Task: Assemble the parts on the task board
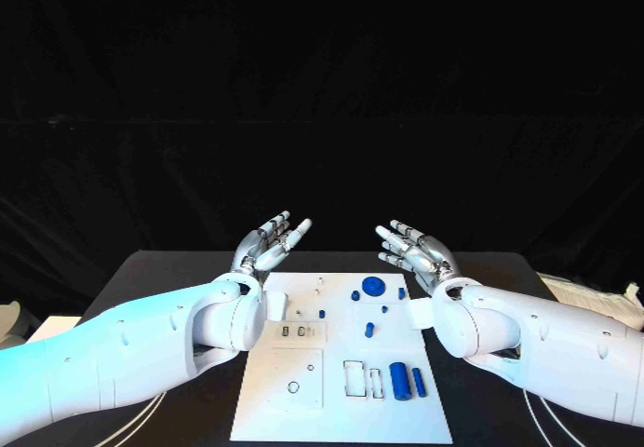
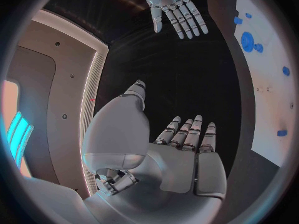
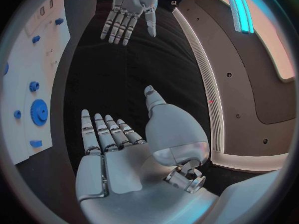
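Hovering over the far end of the board (image 1: 269, 410), both hands are empty with fingers spread, palms turned toward each other. Left hand (image 1: 273, 242) sits at about 11 o'clock from the board's middle, right hand (image 1: 413, 250) at about 1 o'clock; neither touches the board or any part.

Board is a white plate lying flat at the centre of the black table (image 1: 148, 275), running toward the robot.

Parts as they lie: big blue gear (image 1: 373, 286) near the far end, at about 1 o'clock. Small blue pieces are scattered just beside it, one (image 1: 369, 329) a little nearer the middle. Two blue cylinders (image 1: 400, 379) and (image 1: 419, 382) lie side by side at about 5 o'clock, next to some white rectangular slots (image 1: 355, 377). Whether the gear is seated on a post or just lying loose, cannot tell.

Judgement: task looks barely begun, if at all. Cylinders look loose on the surface, small pieces scattered, hands holding nothing. Nearly all the fitting seems left to do. Next move likely a reach down to pick one part.
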Motion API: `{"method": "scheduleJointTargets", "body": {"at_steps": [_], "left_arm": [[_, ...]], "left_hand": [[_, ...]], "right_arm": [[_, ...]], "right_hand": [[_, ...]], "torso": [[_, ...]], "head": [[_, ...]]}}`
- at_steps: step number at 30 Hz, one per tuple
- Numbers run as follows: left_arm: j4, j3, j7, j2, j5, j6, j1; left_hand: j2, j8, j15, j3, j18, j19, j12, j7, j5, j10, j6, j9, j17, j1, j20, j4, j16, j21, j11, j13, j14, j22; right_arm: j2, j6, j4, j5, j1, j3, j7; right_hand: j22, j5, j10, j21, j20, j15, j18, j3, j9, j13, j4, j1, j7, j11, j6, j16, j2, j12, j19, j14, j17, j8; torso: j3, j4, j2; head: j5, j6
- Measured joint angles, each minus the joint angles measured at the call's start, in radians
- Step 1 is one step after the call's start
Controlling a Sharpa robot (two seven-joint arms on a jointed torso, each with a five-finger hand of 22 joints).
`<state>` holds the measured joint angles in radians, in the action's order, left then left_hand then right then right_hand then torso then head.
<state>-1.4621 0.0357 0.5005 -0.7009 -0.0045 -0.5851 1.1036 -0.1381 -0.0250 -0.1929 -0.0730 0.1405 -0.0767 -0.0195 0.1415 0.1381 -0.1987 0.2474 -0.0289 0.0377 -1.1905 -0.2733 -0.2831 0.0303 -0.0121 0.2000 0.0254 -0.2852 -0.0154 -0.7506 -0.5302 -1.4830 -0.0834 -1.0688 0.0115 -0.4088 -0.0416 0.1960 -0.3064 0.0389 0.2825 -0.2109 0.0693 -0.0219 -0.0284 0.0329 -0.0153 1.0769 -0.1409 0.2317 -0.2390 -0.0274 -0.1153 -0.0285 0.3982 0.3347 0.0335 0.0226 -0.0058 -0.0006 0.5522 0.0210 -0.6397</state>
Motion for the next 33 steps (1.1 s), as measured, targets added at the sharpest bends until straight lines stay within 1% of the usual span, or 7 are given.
{"method": "scheduleJointTargets", "body": {"at_steps": [5,9,13,16,17,21,33], "left_arm": [[0.004,0.001,0.000,0.001,-0.005,0.035,0.001],[-0.001,0.001,0.001,-0.008,-0.007,0.051,0.002],[-0.001,0.001,0.007,-0.060,-0.006,0.062,0.005],[-0.014,0.000,0.012,-0.072,-0.005,0.066,0.007],[-0.021,0.000,0.013,-0.076,-0.005,0.068,0.008],[-0.049,-0.001,0.014,-0.105,-0.005,0.080,0.013],[-0.231,-0.003,-0.006,-0.223,-0.005,0.127,0.038]], "left_hand": [[0.027,-0.012,-0.015,-0.017,0.000,-0.025,-0.012,0.002,0.004,-0.057,0.065,-0.008,0.011,-0.059,-0.020,-0.013,0.016,-0.015,0.026,0.006,-0.069,-0.009],[0.044,-0.046,-0.033,-0.018,0.000,-0.154,-0.047,0.011,0.004,-0.235,0.220,-0.025,0.041,-0.095,-0.020,-0.012,0.072,-0.067,0.050,0.024,-0.292,-0.037],[0.063,-0.106,-0.010,-0.007,0.010,-0.498,-0.112,0.042,0.000,-0.581,0.500,-0.051,0.066,-0.150,-0.018,0.004,0.142,-0.207,0.032,0.047,-0.531,-0.104],[0.076,-0.120,0.024,0.000,0.032,-0.632,-0.128,0.069,0.000,-0.698,0.602,-0.053,0.078,-0.180,-0.009,0.025,0.175,-0.262,0.005,0.047,-0.648,-0.121],[0.076,-0.120,0.030,0.003,0.032,-0.656,-0.129,0.073,0.000,-0.720,0.618,-0.053,0.082,-0.187,-0.005,0.030,0.180,-0.270,-0.001,0.047,-0.672,-0.122],[0.088,-0.120,0.056,0.013,0.032,-0.732,-0.129,0.080,0.000,-0.795,0.666,-0.044,0.100,-0.212,0.018,0.057,0.190,-0.285,-0.023,0.047,-0.760,-0.122],[0.096,-0.100,0.073,0.028,0.031,-0.810,-0.099,0.072,0.000,-0.836,0.694,-0.038,0.128,-0.220,0.038,0.080,0.184,-0.302,-0.036,0.043,-0.816,-0.120]], "right_arm": [[0.006,0.098,0.017,-0.042,-0.004,0.002,0.038],[0.007,0.140,0.029,-0.074,-0.007,0.003,0.055],[-0.011,0.132,0.073,-0.162,-0.020,-0.001,0.054],[-0.012,0.121,0.081,-0.236,-0.026,-0.003,0.052],[-0.012,0.119,0.081,-0.260,-0.027,-0.004,0.052],[-0.015,0.109,0.082,-0.370,-0.037,-0.010,0.053],[-0.036,0.102,0.071,-0.851,-0.096,-0.034,0.164]], "right_hand": [[-0.005,0.008,-0.069,0.007,0.005,-0.007,0.017,0.005,-0.005,0.006,-0.034,0.051,-0.002,0.005,-0.056,-0.010,-0.008,-0.009,0.042,0.063,0.005,0.008],[-0.018,0.022,-0.224,0.035,0.005,-0.002,0.048,0.017,-0.018,0.017,-0.072,0.097,-0.009,0.003,-0.181,-0.036,-0.010,-0.036,0.156,0.217,0.016,0.032],[-0.030,0.033,-0.423,0.070,0.003,0.020,0.078,0.036,-0.033,0.026,-0.117,0.138,-0.029,-0.017,-0.385,-0.065,-0.011,-0.066,0.290,0.413,0.024,0.065],[-0.032,0.037,-0.526,0.090,-0.005,0.037,0.078,0.054,-0.036,0.026,-0.145,0.156,-0.045,-0.034,-0.491,-0.075,-0.011,-0.070,0.365,0.518,0.026,0.074],[-0.032,0.038,-0.556,0.096,-0.009,0.043,0.093,0.060,-0.036,0.026,-0.156,0.155,-0.050,-0.039,-0.520,-0.075,-0.011,-0.070,0.388,0.549,0.026,0.074],[-0.032,0.039,-0.663,0.116,-0.028,0.068,0.093,0.093,-0.036,0.027,-0.195,0.163,-0.070,-0.060,-0.623,-0.080,-0.003,-0.070,0.475,0.667,0.029,0.074],[-0.048,0.038,-0.860,0.200,-0.113,0.143,0.108,0.184,-0.038,0.030,-0.264,0.203,-0.043,-0.108,-0.778,-0.106,0.037,-0.050,0.706,0.917,0.053,0.068]], "torso": [[-0.0001,-0.0001,0.000],[-0.0004,-0.0006,0.001],[-0.0003,-0.0018,0.006],[0.0006,-0.0033,0.013],[0.0012,-0.0040,0.015],[0.0037,-0.0058,0.030],[0.0148,-0.0078,0.105]], "head": [[0.000,0.000],[0.000,0.000],[-0.004,-0.009],[-0.003,-0.010],[-0.003,-0.010],[-0.002,-0.006],[-0.015,0.017]]}}
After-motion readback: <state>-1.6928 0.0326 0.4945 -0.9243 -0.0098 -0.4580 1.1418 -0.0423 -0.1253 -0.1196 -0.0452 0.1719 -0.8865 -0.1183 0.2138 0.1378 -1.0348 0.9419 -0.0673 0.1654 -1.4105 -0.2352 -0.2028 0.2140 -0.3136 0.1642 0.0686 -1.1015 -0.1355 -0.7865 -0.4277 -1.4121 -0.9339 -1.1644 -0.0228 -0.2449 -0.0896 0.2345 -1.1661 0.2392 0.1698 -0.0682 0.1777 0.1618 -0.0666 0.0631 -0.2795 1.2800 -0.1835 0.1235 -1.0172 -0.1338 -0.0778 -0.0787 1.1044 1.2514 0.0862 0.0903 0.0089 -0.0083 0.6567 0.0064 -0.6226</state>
